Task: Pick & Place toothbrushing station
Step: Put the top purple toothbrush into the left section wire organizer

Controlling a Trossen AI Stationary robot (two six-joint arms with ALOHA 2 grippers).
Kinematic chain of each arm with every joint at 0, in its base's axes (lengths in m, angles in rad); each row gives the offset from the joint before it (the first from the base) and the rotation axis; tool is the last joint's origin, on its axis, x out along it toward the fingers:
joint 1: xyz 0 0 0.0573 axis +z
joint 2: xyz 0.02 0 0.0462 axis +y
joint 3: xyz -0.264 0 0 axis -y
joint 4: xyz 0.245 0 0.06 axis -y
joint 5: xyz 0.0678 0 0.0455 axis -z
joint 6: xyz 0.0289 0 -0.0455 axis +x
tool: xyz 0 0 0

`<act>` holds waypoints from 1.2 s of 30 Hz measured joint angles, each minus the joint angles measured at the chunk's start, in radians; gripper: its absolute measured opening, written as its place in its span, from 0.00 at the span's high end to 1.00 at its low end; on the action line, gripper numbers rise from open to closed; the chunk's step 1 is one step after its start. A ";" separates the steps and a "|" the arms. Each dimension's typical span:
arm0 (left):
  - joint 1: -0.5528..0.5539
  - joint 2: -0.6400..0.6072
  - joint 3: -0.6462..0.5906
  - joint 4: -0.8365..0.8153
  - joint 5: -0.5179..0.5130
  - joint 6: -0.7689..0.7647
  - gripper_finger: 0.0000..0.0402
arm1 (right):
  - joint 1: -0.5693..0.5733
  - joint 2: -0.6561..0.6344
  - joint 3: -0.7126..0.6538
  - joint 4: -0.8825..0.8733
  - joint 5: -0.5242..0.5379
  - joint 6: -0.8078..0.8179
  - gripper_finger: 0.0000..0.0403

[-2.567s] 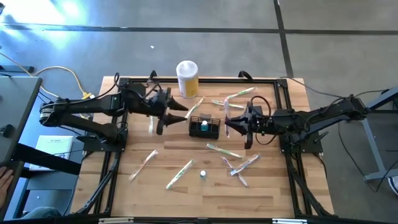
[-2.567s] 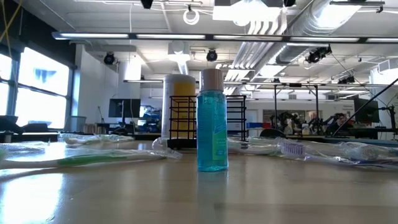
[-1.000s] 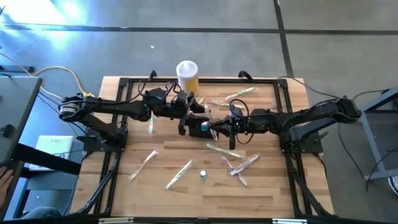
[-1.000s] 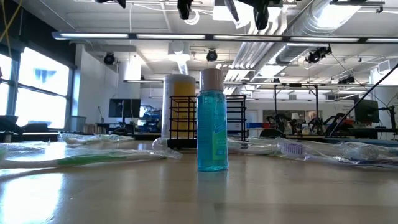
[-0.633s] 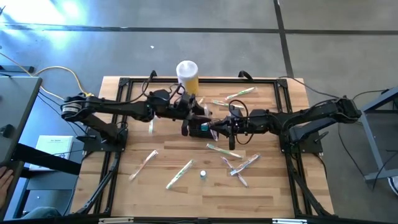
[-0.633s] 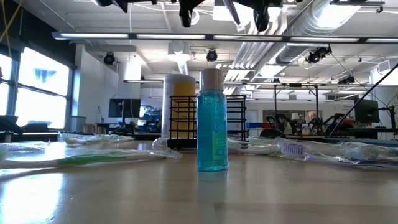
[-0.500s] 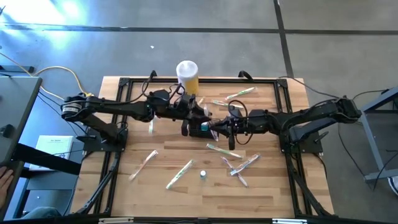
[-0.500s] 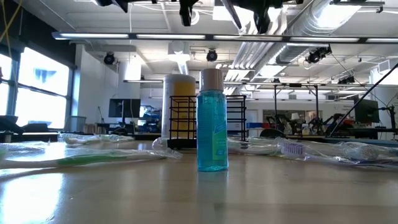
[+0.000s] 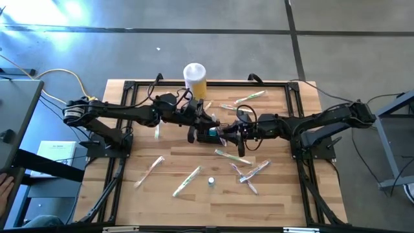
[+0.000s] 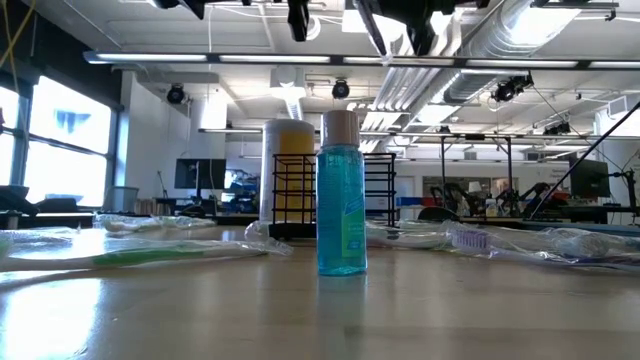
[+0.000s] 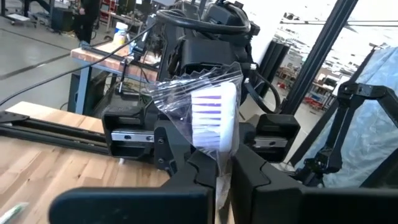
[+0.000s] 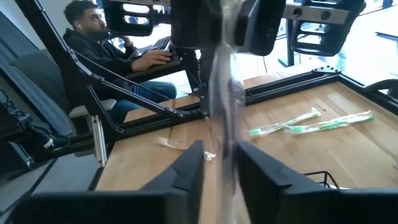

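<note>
Currently left end effector (image 11: 222,177) is pinching a wrapped toothbrush (image 11: 211,115) above the wire-mesh caddy (image 9: 212,134) holding a teal bottle; right end effector (image 12: 219,163) is sitting narrowly parted around it.

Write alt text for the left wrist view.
The left gripper has its dark fingers shut on a plastic-wrapped toothbrush with purple-striped bristles, held head up. Close behind it is the right gripper's black housing, above the wooden table.

Light wood table (image 9: 129,194) with a black frame. Sitting on it: mesh caddy (image 9: 212,134) dead center, yellow-white canister (image 9: 195,80) at 12 o'clock, small blue bottle (image 9: 211,182) at 6, wrapped toothbrushes (image 9: 188,179) scattered everywhere else.
</note>
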 joint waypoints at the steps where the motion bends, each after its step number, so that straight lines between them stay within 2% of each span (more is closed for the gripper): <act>1: 0.000 0.000 0.000 -0.002 0.000 0.000 0.98 | 0.001 0.000 0.000 0.000 0.000 0.001 0.73; 7: 0.001 -0.034 0.000 -0.031 -0.018 -0.010 0.99 | 0.001 -0.018 0.000 -0.029 -0.007 0.013 0.50; 11: 0.001 -0.102 0.000 -0.125 -0.047 0.027 0.99 | 0.001 -0.072 0.000 -0.071 0.033 0.016 0.41; 14: 0.001 -0.167 0.000 -0.227 -0.081 0.077 0.99 | 0.001 -0.131 0.000 -0.097 0.072 0.023 0.40; 19: 0.030 -0.273 0.000 -0.356 -0.092 0.134 0.99 | 0.018 -0.223 0.000 -0.139 0.074 0.024 0.42; 26: 0.113 -0.405 0.000 -0.620 -0.126 0.208 0.99 | 0.053 -0.325 0.000 -0.265 0.133 0.031 0.43; 30: 0.183 -0.434 -0.059 -0.606 -0.093 0.191 0.98 | 0.076 -0.331 0.000 -0.286 0.157 0.031 0.43; 36: 0.217 -0.433 -0.209 -0.429 -0.051 0.155 0.99 | 0.081 -0.314 0.000 -0.283 0.158 0.031 0.43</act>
